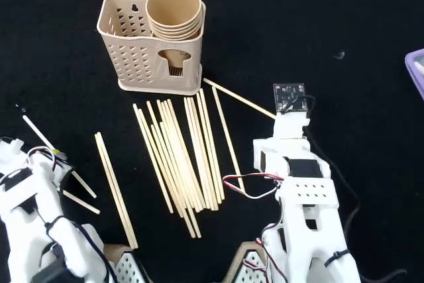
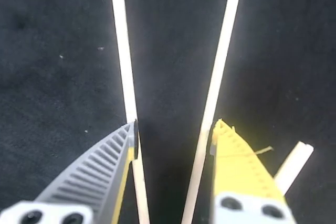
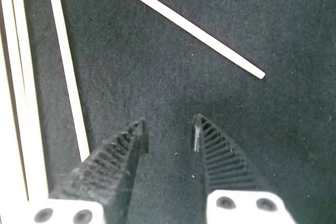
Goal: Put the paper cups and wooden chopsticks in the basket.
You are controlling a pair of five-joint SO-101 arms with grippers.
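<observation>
Black cloth covers the desk (image 1: 371, 31). From the left wrist, the left gripper (image 2: 176, 125) stands released. Two pale wooden chopsticks (image 2: 127, 77) run through its gap, one along each finger, and a third lies outside the yellow finger (image 2: 236, 166). The right gripper (image 3: 169, 127) is also released, over bare cloth, with one chopstick just beside a finger and another slanting ahead. From above, a beige perforated plastic basket (image 1: 142, 64) near the far edge holds a stack of brown paper cups (image 1: 173, 8). Most chopsticks are fanned out mid-desk.
</observation>
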